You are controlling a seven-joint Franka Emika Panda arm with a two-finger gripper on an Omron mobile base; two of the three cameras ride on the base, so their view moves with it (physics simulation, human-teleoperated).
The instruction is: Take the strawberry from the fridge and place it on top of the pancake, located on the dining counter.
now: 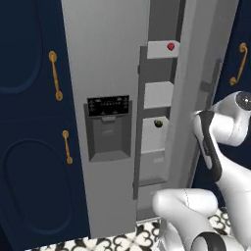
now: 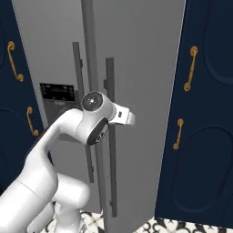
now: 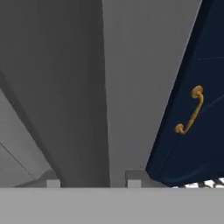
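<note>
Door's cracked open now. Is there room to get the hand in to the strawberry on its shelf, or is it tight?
Tight. The tall grey fridge shows a narrow gap between its left door and the partly open right door. The tiny red strawberry sits at the right of the top light grey shelf, bare to its left. The shelf below looks bare; a dark round fruit occupies the next.

One fridge (image 1: 108,73); one strawberry (image 1: 170,46); one dark green-yellow fruit (image 1: 158,123); four gold handles (image 1: 55,76).

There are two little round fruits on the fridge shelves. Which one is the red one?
The strawberry on the top shelf is the red one. The other fruit, two shelves lower, is dark green-yellow.
</note>
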